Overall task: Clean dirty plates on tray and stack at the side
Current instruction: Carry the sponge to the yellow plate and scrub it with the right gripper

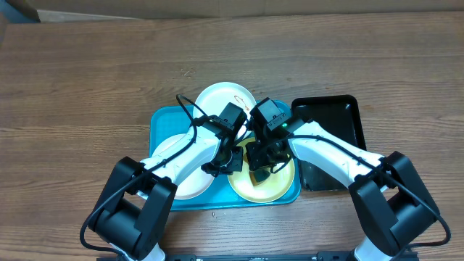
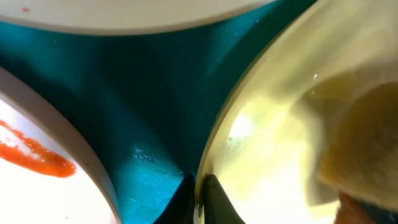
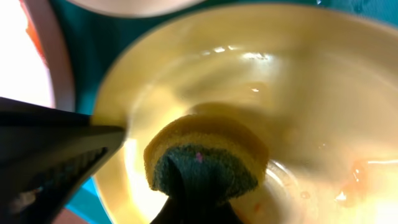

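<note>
The turquoise tray [image 1: 161,122] holds three plates. A white plate [image 1: 221,98] lies at the back. A white plate [image 1: 185,181] with an orange smear [image 2: 38,155] lies at the left. The yellow-green plate [image 1: 277,187] lies at the right. My left gripper [image 1: 233,161] is shut on the yellow-green plate's left rim [image 2: 198,190]. My right gripper [image 1: 261,161] is shut on a yellow sponge with a dark green pad [image 3: 205,155], pressed onto the yellow-green plate [image 3: 280,81]. A faint orange smear [image 3: 354,180] shows to the sponge's right.
A smaller black tray [image 1: 333,138] sits just right of the turquoise tray. Both arms reach over the tray's middle. The wooden table [image 1: 87,72] surrounds the trays. The left gripper's finger [image 3: 50,149] shows at the left of the right wrist view.
</note>
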Available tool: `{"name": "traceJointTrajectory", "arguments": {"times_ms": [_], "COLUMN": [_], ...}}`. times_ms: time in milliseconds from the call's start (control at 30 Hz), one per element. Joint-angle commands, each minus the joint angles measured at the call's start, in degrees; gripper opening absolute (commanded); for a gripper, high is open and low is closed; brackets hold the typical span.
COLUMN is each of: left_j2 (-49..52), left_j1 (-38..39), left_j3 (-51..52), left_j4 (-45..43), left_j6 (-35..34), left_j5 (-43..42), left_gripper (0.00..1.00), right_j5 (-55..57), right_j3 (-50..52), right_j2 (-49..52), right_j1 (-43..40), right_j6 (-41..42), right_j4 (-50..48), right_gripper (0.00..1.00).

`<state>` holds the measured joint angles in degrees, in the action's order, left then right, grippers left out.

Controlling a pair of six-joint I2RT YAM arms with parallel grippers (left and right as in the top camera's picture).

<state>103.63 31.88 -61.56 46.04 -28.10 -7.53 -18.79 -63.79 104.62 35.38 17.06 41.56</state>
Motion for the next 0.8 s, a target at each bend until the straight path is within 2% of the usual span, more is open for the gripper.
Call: {"name": "traceJointTrajectory", "arguments": {"times_ms": [0,133,500,767], "left_j2": [1.0,1.0,1.0,1.0], "left_j1": [0.4,0.4,0.4,0.4], "left_j3": [-0.1,-0.1,-0.1,-0.1], "left_j4": [0.2,0.2,0.2,0.3], "left_j6": [1.3,1.3,1.3,1.3], "left_j5": [0.4,0.1,0.0,0.1], "left_gripper": [0.06,0.06,0.05,0.05], "right_j5": [0.8,1.5,14.3,23.2], "right_j3": [1.6,1.7,6.5,3.8], "right_j2": [-1.9,-1.9,-1.9,-1.9], "right_j1": [0.0,-0.1,0.0,-0.8], "right_j6": [0.8,0.5,1.2,1.2], "right_j4": [-1.0,-1.0,-6.1,-5.5], "right_gripper": [0.04,0.04,0.04,0.04]}}
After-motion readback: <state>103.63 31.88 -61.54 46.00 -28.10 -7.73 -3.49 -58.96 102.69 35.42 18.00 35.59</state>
